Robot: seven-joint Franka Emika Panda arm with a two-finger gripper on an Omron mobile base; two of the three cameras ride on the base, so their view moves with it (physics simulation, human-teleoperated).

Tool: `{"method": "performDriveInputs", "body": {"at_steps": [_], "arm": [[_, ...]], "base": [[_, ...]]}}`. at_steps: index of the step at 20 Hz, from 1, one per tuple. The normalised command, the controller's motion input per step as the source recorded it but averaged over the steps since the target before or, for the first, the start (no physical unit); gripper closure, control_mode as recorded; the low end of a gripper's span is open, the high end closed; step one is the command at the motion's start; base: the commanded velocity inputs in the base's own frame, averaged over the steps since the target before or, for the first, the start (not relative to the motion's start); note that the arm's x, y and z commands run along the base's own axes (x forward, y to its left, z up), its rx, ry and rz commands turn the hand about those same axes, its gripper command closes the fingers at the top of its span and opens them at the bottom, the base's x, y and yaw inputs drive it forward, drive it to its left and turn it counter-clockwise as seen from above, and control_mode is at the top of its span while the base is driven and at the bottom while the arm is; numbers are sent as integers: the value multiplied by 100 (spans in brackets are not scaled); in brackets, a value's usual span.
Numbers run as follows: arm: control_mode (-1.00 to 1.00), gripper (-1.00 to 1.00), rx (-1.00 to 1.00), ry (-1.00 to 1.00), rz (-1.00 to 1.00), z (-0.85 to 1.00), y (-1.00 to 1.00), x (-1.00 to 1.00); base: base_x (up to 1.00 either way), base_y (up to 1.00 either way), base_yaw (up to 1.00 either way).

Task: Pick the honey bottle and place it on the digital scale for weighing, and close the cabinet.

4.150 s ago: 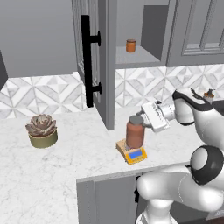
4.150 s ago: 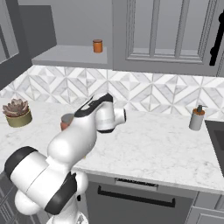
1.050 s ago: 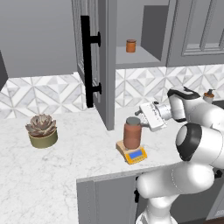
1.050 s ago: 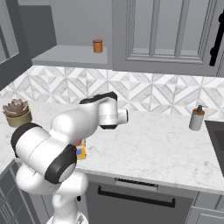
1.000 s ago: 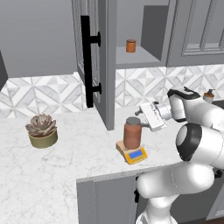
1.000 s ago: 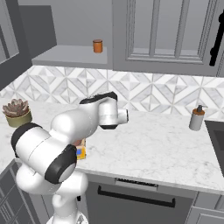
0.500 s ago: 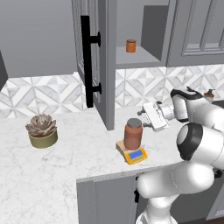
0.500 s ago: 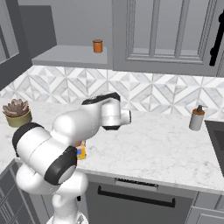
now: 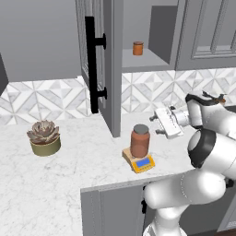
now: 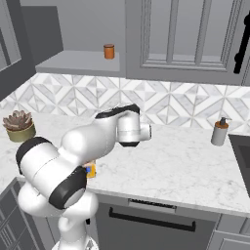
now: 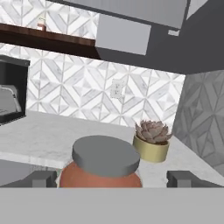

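Reddish-brown, grey-lidded honey bottle [image 9: 139,140] now stands on the yellow-orange digital scale [image 9: 139,161] at the desk's front edge; my jaws have spread and backed off, leaving the grey cabinet door [image 9: 99,64] open.

Potted succulent [image 9: 44,137] on the marble worktop [image 9: 55,179], left; small orange jar [image 9: 138,48] on the open shelf [image 9: 138,63]; soap dispenser [image 10: 220,132] beside the sink [image 10: 241,156], right.
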Motion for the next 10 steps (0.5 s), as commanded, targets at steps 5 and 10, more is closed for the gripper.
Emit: {"method": "performDriveInputs", "body": {"at_steps": [5,10], "arm": [[-100,-100,5,-59,0,73,-4,-100],[-100,-100,9,-70,-5,86,34,-100]], "base": [[0,0,0],[0,0,0]]}}
